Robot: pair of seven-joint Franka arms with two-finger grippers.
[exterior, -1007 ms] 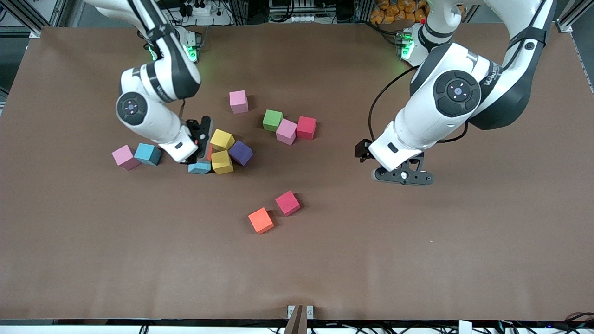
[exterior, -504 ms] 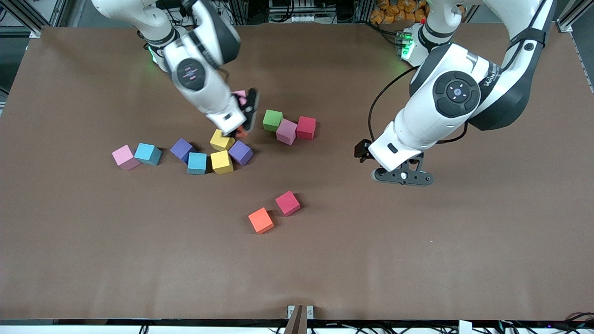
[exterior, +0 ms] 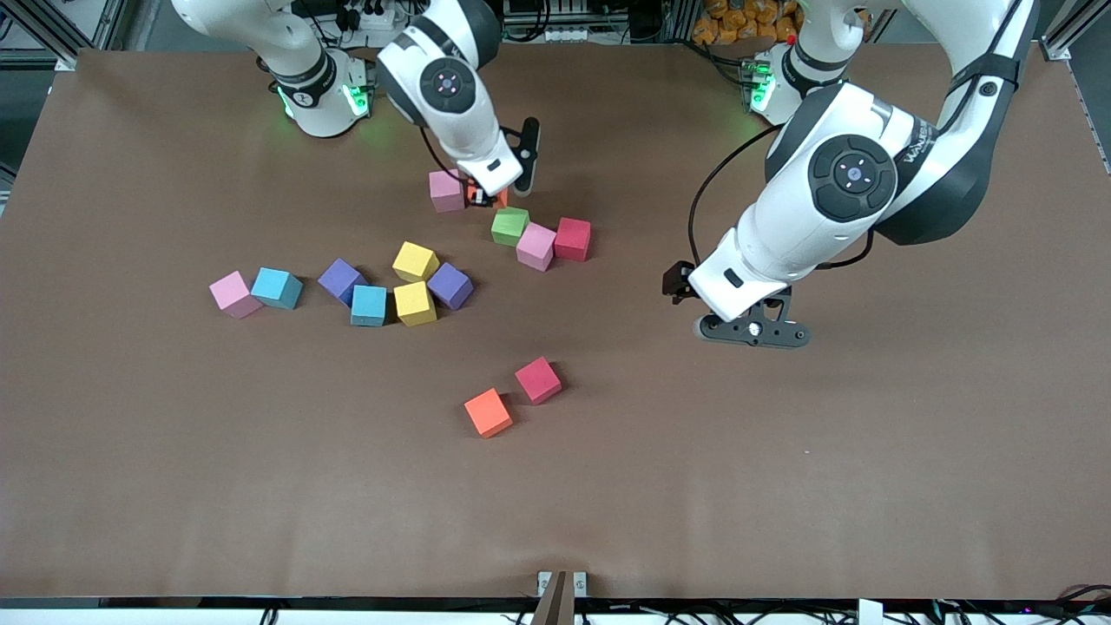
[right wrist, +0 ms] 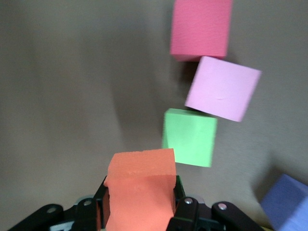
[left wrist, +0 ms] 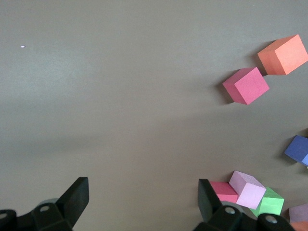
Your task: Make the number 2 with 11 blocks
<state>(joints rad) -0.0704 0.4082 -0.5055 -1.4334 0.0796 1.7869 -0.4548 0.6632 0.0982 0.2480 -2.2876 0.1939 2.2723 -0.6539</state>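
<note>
Broadly, the brown tabletop [exterior: 174, 486] carries scattered blocks, none yet arranged as the number 2. The left arm waits with its left claw [exterior: 752, 331] spread wide and released over bare tabletop toward the left arm's end. The right claw [exterior: 488, 193] hangs toward the edge where the bases stand, clenched on an orange block [right wrist: 140, 190] — just above the green block [exterior: 509, 226].

That green block touches a pale pink block [exterior: 535, 246], which touches a crimson block [exterior: 572, 239]; another pale pink block [exterior: 446, 191] sits beside the right claw. Toward the right arm's end lie a pink block [exterior: 233, 293], two light blue blocks [exterior: 277, 287], two purple blocks [exterior: 340, 280] and two yellow blocks [exterior: 415, 261]. Nearer the front edge sit a second orange block [exterior: 488, 412] and a magenta cube [exterior: 538, 380].

Likely risk: set down this close, the held block could clip the green one or the pale pink neighbour and knock the short row askew — foam cubes probably slide easily. A tilted release could also leave it canted.
</note>
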